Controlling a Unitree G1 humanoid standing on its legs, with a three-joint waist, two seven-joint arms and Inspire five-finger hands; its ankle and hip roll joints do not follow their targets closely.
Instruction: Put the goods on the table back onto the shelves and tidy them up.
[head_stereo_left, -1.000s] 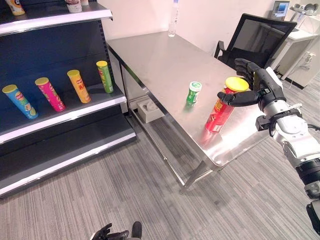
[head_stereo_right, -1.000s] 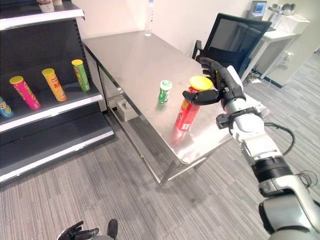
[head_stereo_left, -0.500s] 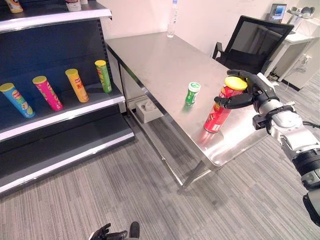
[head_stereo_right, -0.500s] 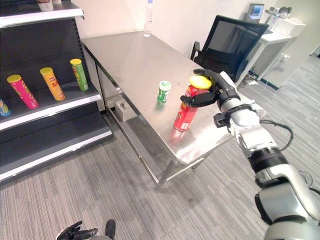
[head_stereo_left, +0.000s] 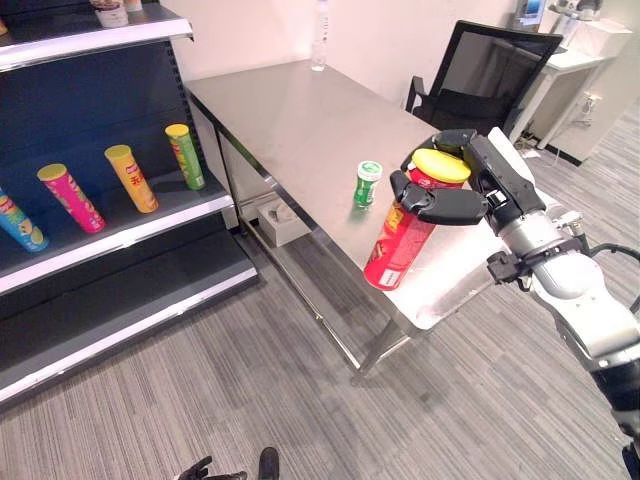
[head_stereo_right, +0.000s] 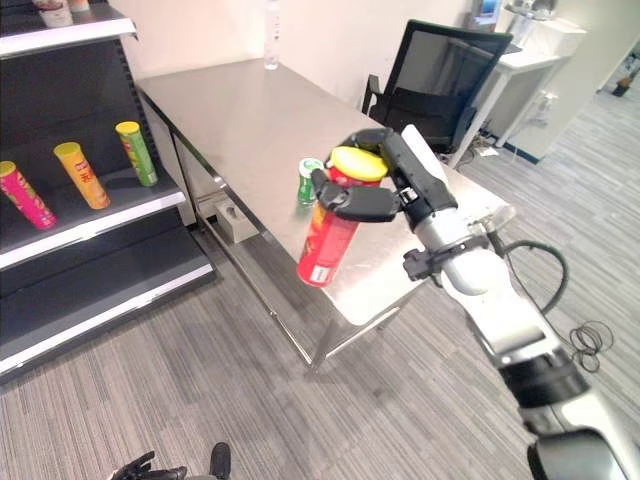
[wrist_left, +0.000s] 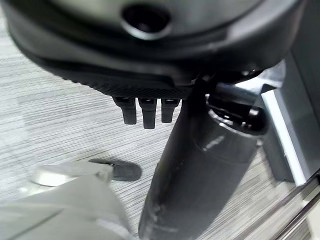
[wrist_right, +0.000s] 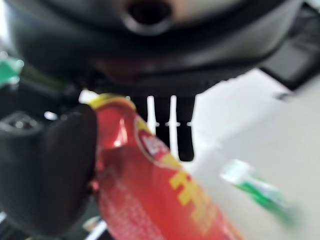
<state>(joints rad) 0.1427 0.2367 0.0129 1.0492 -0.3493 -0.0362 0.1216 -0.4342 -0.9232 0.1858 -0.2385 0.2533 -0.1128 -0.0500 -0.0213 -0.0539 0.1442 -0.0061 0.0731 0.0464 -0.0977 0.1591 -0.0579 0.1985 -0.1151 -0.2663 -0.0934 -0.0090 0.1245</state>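
Observation:
A tall red can (head_stereo_left: 399, 240) with a yellow lid hangs tilted in the air over the steel table's (head_stereo_left: 290, 110) near edge. My right hand (head_stereo_left: 490, 180) is shut on its top end, the thumb (wrist_right: 45, 170) on one side and the fingers (wrist_right: 170, 125) on the other. A short green can (head_stereo_left: 367, 184) stands upright on the table just behind it. On the middle shelf (head_stereo_left: 120, 235) at the left, a green can (head_stereo_left: 184, 156), an orange can (head_stereo_left: 131, 178), a pink can (head_stereo_left: 68, 197) and a blue can (head_stereo_left: 15, 222) lean in a row. My left hand (head_stereo_left: 205, 470) hangs low by the floor, fingers relaxed.
A clear bottle (head_stereo_left: 320, 35) stands at the table's far end. A black office chair (head_stereo_left: 490, 70) is behind the table on the right. A small white box (head_stereo_left: 277, 218) sits on the floor under the table. The bottom shelf (head_stereo_left: 120, 310) is bare; jars (head_stereo_left: 110, 12) stand on the top one.
My right hand has closed on the red can, lifted it off the table and carried it toward the near edge. The camera has also shifted.

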